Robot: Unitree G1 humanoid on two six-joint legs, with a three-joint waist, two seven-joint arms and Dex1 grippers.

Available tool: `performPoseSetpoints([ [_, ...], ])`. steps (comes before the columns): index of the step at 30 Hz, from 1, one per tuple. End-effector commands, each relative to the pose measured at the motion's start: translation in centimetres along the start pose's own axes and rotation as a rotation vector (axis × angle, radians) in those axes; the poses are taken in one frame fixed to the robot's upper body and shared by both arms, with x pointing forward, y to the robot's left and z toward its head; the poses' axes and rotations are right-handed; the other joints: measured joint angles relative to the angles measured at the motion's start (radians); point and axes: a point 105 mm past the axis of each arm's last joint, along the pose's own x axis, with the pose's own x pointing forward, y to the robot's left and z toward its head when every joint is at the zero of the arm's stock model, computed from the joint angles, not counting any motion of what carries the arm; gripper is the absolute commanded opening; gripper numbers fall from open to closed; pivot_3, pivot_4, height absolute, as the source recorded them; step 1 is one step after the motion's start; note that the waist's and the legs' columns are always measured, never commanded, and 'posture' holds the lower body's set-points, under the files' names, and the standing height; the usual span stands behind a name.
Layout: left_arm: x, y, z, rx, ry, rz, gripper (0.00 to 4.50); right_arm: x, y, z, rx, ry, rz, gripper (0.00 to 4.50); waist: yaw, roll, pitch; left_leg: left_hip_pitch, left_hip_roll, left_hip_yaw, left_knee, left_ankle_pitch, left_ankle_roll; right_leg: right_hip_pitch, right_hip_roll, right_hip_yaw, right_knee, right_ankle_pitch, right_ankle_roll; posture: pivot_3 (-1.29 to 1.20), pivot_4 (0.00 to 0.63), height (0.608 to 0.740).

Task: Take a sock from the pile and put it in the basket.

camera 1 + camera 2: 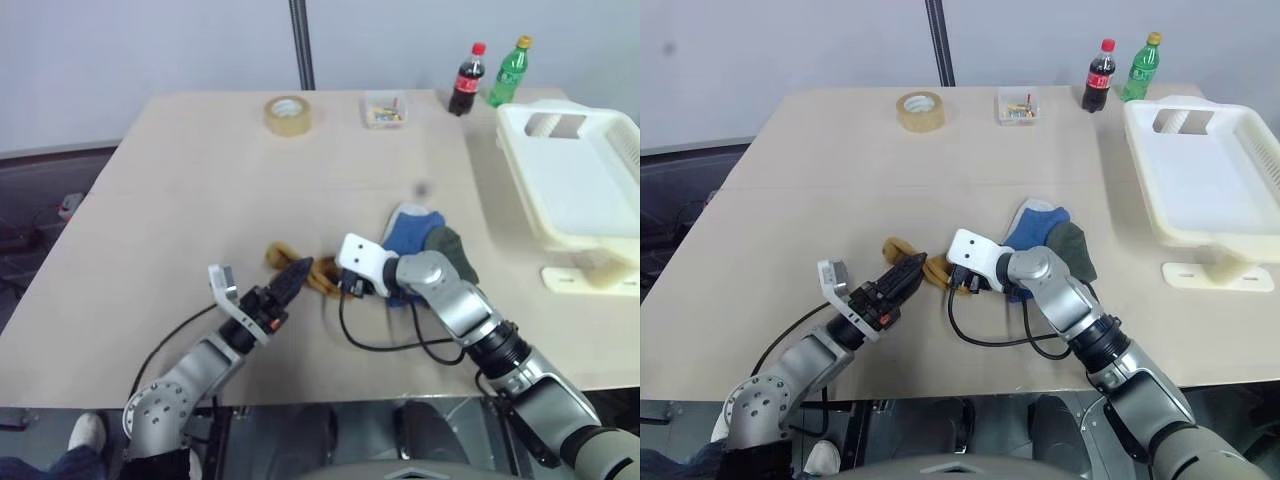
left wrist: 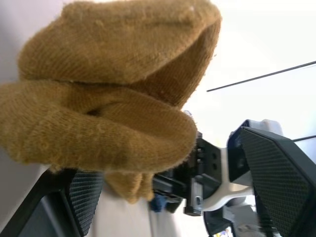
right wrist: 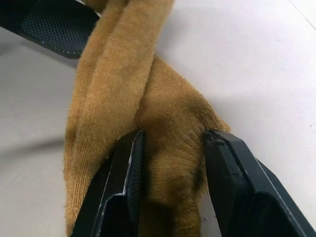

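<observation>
The mustard-yellow sock (image 1: 284,255) lies stretched on the table, left of the pile. My right gripper (image 3: 173,143) is part open around one end of it, the fabric lying between both fingers (image 3: 123,163). My left gripper (image 1: 297,271) points level at the sock's other end and is open; its fingers (image 2: 276,173) stand wide apart, with the bunched sock (image 2: 108,98) close in front of them. The pile (image 1: 415,232) holds a blue sock and a dark green sock (image 1: 456,252) just behind my right wrist. The cream-white basket (image 1: 518,165) stands at the table's right edge.
At the table's far side stand a roll of tape (image 1: 287,113), a small clear box (image 1: 385,108), a cola bottle (image 1: 466,78) and a green bottle (image 1: 510,70). A black cable (image 1: 390,345) loops on the table below my right wrist.
</observation>
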Motion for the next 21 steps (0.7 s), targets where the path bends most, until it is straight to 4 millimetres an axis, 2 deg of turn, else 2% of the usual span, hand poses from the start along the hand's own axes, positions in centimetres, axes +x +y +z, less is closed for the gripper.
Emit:
performPoseSetpoints([
  [1,-0.4,-0.2,1.4,0.048,-0.068,0.006,4.43,0.1,0.5,-0.5,0.009,0.019,0.009,2.01,0.000,0.000,0.000,0.000,0.000,0.000,0.000,0.000,0.000,0.000,0.000,0.000,0.000,0.000,0.000,0.00,0.150,0.738],
  [3,-0.9,-0.1,1.7,0.051,-0.081,0.015,4.43,0.1,0.5,-0.5,0.009,0.019,0.010,2.01,0.000,-0.001,0.001,0.000,0.000,0.000,0.000,0.000,0.000,0.000,0.000,0.000,0.000,0.000,0.000,0.00,0.150,0.738],
  [11,-3.6,-0.4,0.4,0.028,0.010,0.009,4.43,0.2,0.7,-0.6,0.007,0.020,0.016,2.01,-0.002,-0.002,0.003,0.000,0.000,0.000,-0.004,0.000,0.000,-0.002,-0.004,0.000,-0.003,0.000,0.000,0.00,0.150,0.738],
  [15,-3.2,0.0,1.2,0.059,-0.034,0.020,4.43,0.3,0.7,-0.5,0.003,0.018,0.021,2.01,0.000,-0.002,0.003,0.000,0.000,0.000,-0.004,0.000,0.000,-0.001,-0.005,-0.001,-0.003,0.000,0.000,0.00,0.150,0.738],
  [21,-2.7,-1.9,1.2,0.074,-0.050,-0.088,4.43,0.2,0.7,-0.5,-0.001,0.021,0.020,2.01,-0.001,-0.002,0.003,-0.001,0.000,0.000,-0.005,0.000,0.000,-0.002,-0.005,0.000,-0.004,0.000,0.000,0.00,0.150,0.738],
])
